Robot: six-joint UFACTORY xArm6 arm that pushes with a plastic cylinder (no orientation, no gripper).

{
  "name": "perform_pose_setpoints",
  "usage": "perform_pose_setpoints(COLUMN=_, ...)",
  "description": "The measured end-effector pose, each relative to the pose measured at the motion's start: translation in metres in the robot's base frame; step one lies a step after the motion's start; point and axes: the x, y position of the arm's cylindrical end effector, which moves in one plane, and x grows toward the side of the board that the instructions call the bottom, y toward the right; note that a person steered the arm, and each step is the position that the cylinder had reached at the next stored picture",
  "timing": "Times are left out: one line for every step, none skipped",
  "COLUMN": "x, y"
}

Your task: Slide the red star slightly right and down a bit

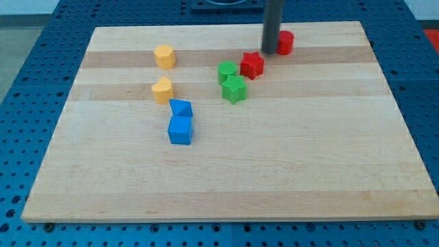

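one red star (252, 65) you must shift sits near worktop (226, 178) top | my tip (269, 51) just upper-right of it, beside red block (285, 42) | green blocks (232, 81) touch its left | no claw fitted, state untellable

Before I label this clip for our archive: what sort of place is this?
Probably a robotics lab bench: a wooden board lies on a blue perforated table, with small coloured blocks like the red star and my tip just above it.
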Motion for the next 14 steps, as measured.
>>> perform_pose_setpoints(x=-0.009, y=0.041)
perform_pose_setpoints(x=-0.013, y=0.077)
perform_pose_setpoints(x=-0.020, y=0.091)
perform_pose_setpoints(x=-0.020, y=0.093)
perform_pose_setpoints(x=-0.001, y=0.058)
perform_pose_setpoints(x=0.005, y=-0.010)
perform_pose_setpoints(x=0.005, y=-0.077)
perform_pose_setpoints(x=0.025, y=-0.131)
perform_pose_setpoints(x=0.063, y=-0.145)
perform_pose_setpoints(x=0.066, y=-0.134)
perform_pose_setpoints(x=0.063, y=-0.104)
perform_pose_setpoints(x=0.060, y=-0.077)
perform_pose_setpoints(x=0.049, y=-0.047)
perform_pose_setpoints(x=0.031, y=-0.018)
